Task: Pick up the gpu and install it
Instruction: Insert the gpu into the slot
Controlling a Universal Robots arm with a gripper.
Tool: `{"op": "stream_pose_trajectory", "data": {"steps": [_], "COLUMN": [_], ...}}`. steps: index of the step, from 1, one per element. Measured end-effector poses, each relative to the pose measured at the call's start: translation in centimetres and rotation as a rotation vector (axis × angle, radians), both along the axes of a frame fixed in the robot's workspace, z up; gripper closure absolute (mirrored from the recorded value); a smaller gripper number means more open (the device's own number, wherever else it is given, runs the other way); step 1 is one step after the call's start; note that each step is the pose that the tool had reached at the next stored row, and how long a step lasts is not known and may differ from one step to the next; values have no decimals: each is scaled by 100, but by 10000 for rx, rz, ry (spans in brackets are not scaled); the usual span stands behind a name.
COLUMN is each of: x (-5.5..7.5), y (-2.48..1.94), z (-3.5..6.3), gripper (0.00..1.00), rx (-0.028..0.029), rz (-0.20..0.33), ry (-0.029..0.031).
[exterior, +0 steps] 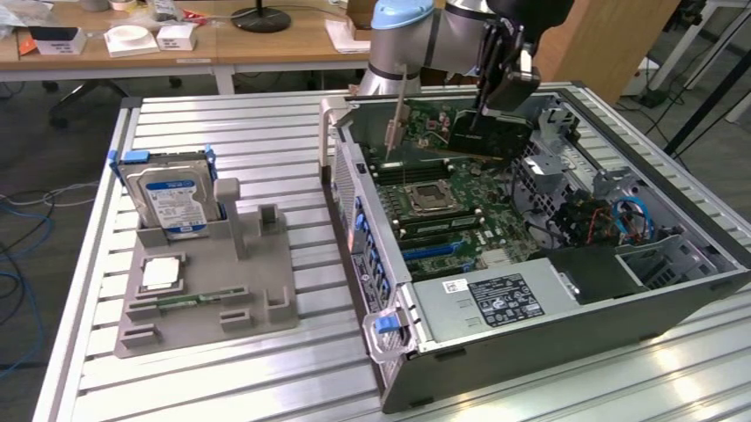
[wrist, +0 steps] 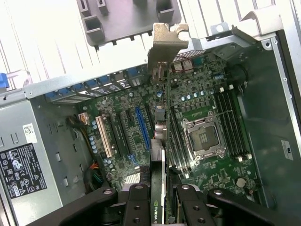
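Observation:
My gripper [exterior: 502, 88] is shut on the gpu [exterior: 476, 132], a green card with a black cooler and a silver end bracket [exterior: 397, 123]. I hold it on edge in the air over the far end of the open computer case [exterior: 352, 189], above the motherboard [exterior: 452, 207] and apart from it. In the wrist view the gpu [wrist: 161, 155] runs edge-on away from my gripper [wrist: 162, 209], its bracket [wrist: 167, 40] at the far end. It hangs between the blue expansion slot [wrist: 143, 127] and the CPU socket [wrist: 204, 136]. Black fingers [wrist: 138, 207] press it from both sides.
A grey fixture [exterior: 252, 290] on the exterior view's left holds an upright silver hard drive [exterior: 174, 198], a square chip [exterior: 161, 272] and a narrow memory stick [exterior: 193, 301]. The power supply [exterior: 505, 299] fills the case's near end. Cables and a drive cage [exterior: 616, 220] line the right wall.

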State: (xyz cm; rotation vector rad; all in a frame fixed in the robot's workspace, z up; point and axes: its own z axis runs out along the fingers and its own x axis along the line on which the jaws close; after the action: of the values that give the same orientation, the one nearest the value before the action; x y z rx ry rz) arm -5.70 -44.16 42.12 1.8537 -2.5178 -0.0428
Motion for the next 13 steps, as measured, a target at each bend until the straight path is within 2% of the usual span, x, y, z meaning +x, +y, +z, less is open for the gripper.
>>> {"op": "stream_pose_trajectory", "data": {"steps": [13], "x": [0], "y": [0], "z": [-4], "gripper": [74], "rx": [0], "rz": [686], "ry": [0]}}
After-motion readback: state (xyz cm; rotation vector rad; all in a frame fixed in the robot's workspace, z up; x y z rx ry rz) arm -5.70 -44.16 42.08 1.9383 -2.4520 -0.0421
